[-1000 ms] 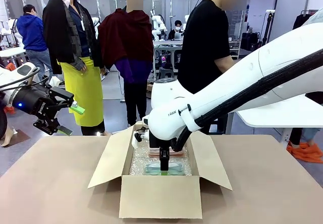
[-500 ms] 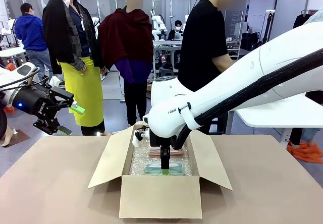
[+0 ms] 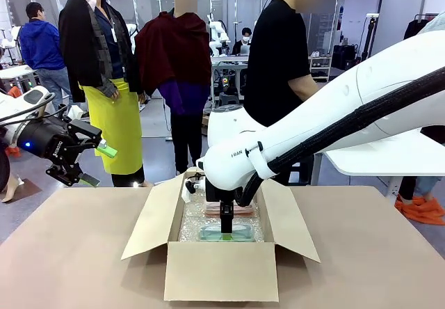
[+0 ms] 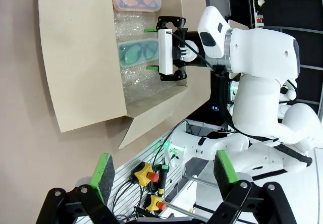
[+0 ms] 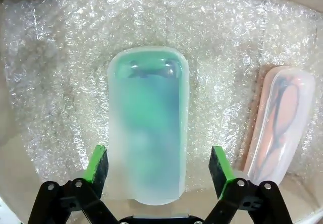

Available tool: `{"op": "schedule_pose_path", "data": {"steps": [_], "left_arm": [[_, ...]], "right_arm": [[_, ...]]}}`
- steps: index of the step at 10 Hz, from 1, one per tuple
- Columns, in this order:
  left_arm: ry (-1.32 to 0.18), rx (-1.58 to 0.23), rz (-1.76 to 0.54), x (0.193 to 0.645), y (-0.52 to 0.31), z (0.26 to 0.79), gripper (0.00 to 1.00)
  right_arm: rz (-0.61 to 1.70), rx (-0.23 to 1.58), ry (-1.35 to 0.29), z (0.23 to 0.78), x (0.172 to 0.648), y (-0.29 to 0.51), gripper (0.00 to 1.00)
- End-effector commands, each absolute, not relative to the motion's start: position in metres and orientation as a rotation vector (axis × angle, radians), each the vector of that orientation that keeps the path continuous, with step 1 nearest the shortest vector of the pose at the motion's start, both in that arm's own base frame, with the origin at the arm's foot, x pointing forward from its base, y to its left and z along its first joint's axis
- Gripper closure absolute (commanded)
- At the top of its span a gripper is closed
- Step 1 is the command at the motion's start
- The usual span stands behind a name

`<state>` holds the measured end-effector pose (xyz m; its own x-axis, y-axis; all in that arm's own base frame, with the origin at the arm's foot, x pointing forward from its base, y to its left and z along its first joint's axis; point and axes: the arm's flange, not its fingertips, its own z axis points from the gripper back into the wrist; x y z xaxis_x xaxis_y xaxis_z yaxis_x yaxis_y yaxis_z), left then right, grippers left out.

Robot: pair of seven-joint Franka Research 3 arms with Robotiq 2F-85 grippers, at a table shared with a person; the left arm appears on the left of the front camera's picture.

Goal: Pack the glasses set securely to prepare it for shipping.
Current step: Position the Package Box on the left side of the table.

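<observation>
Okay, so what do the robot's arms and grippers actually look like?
Both arms are glossy white with rounded joints. The right arm carries a black ribbed cable hose and small dark lettering near its wrist. The left gripper and right gripper are black, with green pads. A blue light glows behind the left gripper.

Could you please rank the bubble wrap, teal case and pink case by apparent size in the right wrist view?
Largest: clear bubble-wrap sheet.
Then: mint-teal rounded plastic case.
Smallest: pink rounded plastic case, though it lies off-centre, so the cases may match.
</observation>
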<state>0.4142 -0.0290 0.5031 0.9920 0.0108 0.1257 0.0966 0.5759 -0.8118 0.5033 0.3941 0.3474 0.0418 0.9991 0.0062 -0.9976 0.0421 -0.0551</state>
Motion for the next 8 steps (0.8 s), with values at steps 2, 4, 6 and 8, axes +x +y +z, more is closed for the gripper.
{"op": "schedule_pose_path", "data": {"steps": [2, 4, 6, 8], "left_arm": [[-0.131, -0.964, -0.036, 0.415, -0.030, 0.506, 0.00], [-0.131, -0.964, -0.036, 0.415, -0.030, 0.506, 0.00], [-0.131, -0.964, -0.036, 0.415, -0.030, 0.506, 0.00], [-0.108, -0.973, -0.007, 0.428, -0.025, 0.499, 0.00]], "right_arm": [[1.527, -0.032, -0.062, 0.346, 0.501, 0.396, 0.00], [1.527, -0.032, -0.062, 0.346, 0.501, 0.396, 0.00], [1.527, -0.032, -0.062, 0.346, 0.501, 0.396, 0.00], [1.467, -0.113, -0.091, 0.385, 0.494, 0.384, 0.00]]}}
